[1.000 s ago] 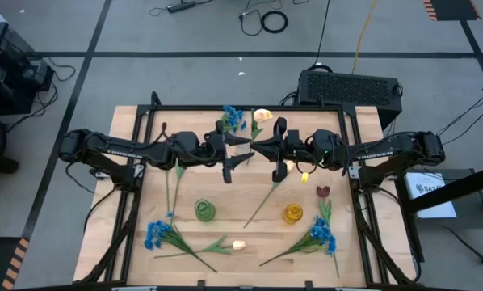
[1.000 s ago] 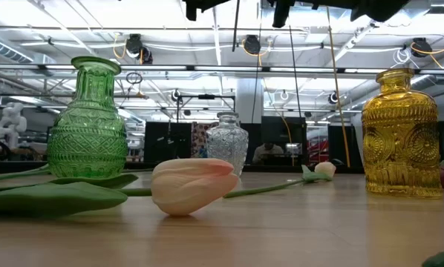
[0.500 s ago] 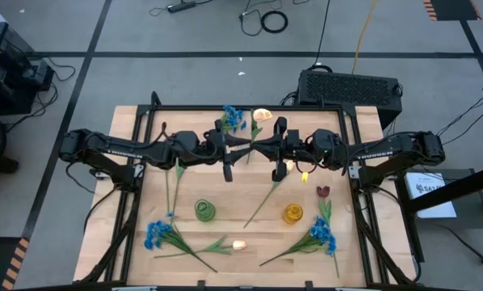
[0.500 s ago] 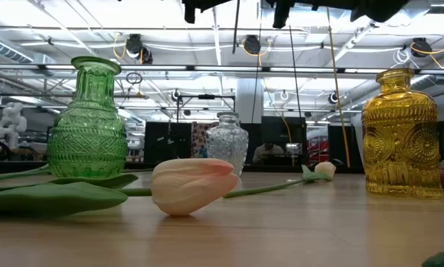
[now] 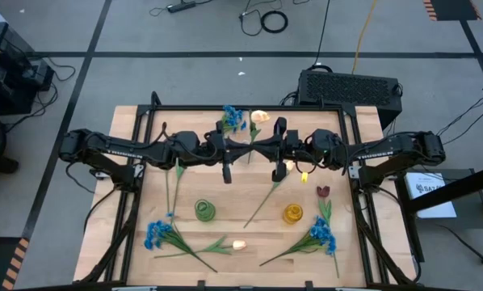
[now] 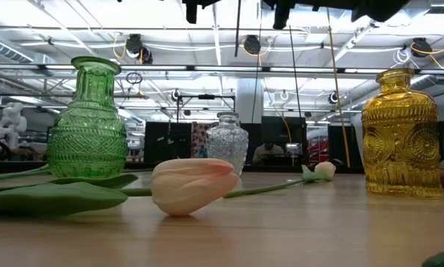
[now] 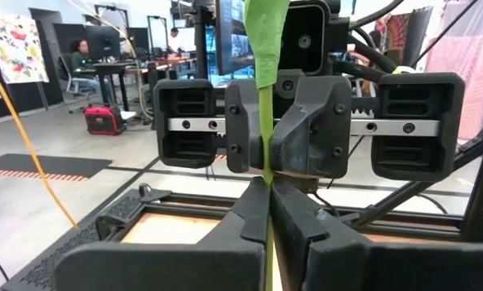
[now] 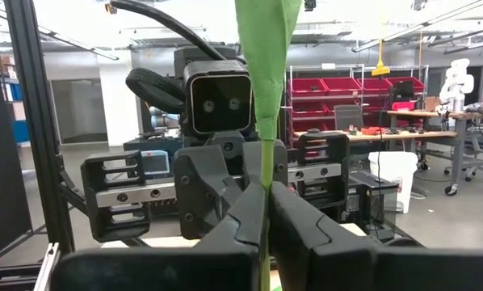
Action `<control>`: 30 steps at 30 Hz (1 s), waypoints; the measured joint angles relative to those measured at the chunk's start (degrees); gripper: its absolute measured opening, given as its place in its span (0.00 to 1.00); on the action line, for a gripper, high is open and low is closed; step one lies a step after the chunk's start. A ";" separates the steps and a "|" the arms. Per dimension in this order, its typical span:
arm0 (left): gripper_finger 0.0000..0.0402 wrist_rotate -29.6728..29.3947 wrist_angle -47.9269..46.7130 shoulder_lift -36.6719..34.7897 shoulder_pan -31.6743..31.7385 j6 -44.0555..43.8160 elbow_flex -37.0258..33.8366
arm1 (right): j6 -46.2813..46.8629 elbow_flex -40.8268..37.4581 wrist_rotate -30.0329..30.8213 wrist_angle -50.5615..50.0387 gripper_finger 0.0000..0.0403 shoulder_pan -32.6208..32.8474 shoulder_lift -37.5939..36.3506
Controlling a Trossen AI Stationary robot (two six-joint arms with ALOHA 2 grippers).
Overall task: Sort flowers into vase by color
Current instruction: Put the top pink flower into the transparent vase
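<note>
A cream-peach tulip (image 5: 260, 116) on a thin green stem is held in the air over the middle of the table. My left gripper (image 5: 245, 150) reaches in from the left and my right gripper (image 5: 256, 150) from the right. They face each other tip to tip, both shut on this stem. The bloom shows just beyond them, toward the far edge. A green vase (image 5: 204, 210) and a yellow vase (image 5: 293, 213) stand nearer. In the low view a clear vase (image 6: 227, 141) stands behind them. My left gripper (image 7: 267, 190) pinches the green stem (image 7: 266, 121) between its two fingers, coming level from the table's left. The stem runs upright across the fingers, with a leaf above them. My right gripper (image 8: 266, 194) pinches the same stem (image 8: 266, 162) between its two fingers, level from the table's right, right beside the other hold. The flower is lifted clear of the table.
Blue flowers lie at the near left (image 5: 157, 234), the near right (image 5: 322, 236) and the far edge (image 5: 233, 120). A dark red tulip (image 5: 323, 191) lies right of the yellow vase. A cream tulip (image 5: 240, 244) lies near the front, another stem (image 5: 266, 194) mid-table.
My left gripper has shut: its fingers were spread on either side of the stem a second ago and now pinch it next to my right gripper, which has kept its hold. The bloom has shifted slightly to the left.
</note>
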 joint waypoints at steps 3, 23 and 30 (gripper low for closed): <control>0.02 0.49 0.00 0.00 0.00 -0.02 -0.06 | 0.00 0.00 0.01 -0.50 0.08 0.01 0.00; 0.02 3.97 -2.94 -8.06 0.03 2.02 0.03 | 2.56 -0.02 0.34 -3.13 0.56 0.01 -6.40; 0.02 6.41 -0.08 -11.94 1.11 8.01 0.03 | 3.19 -0.02 3.10 -20.23 0.64 0.03 -14.06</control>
